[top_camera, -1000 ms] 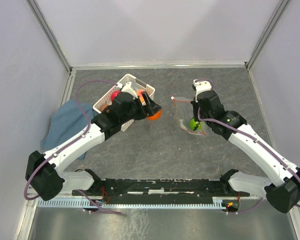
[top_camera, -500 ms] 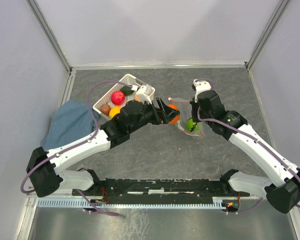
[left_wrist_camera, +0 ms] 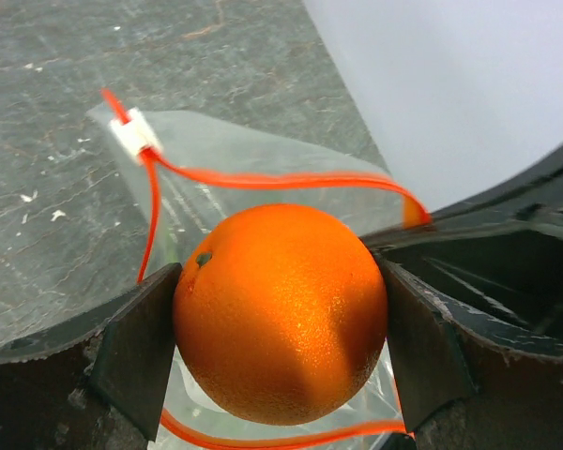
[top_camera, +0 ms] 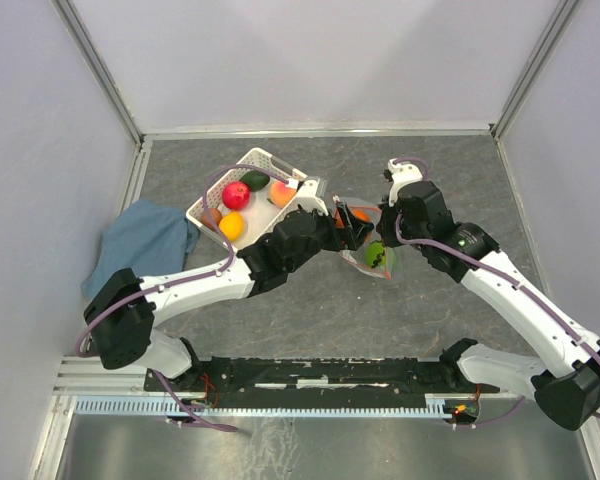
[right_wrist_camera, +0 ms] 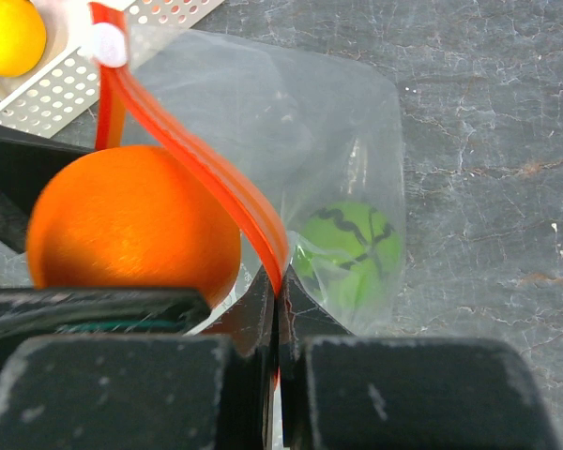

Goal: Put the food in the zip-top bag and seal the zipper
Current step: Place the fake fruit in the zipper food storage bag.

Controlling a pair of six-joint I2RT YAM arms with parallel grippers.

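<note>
Holding the orange (left_wrist_camera: 281, 314) between them, the left fingers (left_wrist_camera: 136, 347) are spreading wide around it and hanging it right at the mouth of the zip-top bag (left_wrist_camera: 253, 178), on the bag's basket side. The right fingers (right_wrist_camera: 319, 375) are pinching shut on the middle of one zipper (right_wrist_camera: 206, 173) lip and keeping that lip of the mouth raised. The strip's long axis is running away from that pinch to the slider (left_wrist_camera: 134, 136) at the bag's far corner. The green round fruit (right_wrist_camera: 345, 246) is lying inside the bag, near its closed end.

Judgement: the left arm is carrying the load, and the orange is needing to pass the raised strip toward the green fruit before release.

Past the bag's mouth side, the basket (top_camera: 242, 165) is holding the red apple (top_camera: 236, 194), lemon (top_camera: 232, 226), peach (top_camera: 282, 192) and avocado (top_camera: 254, 180).
</note>
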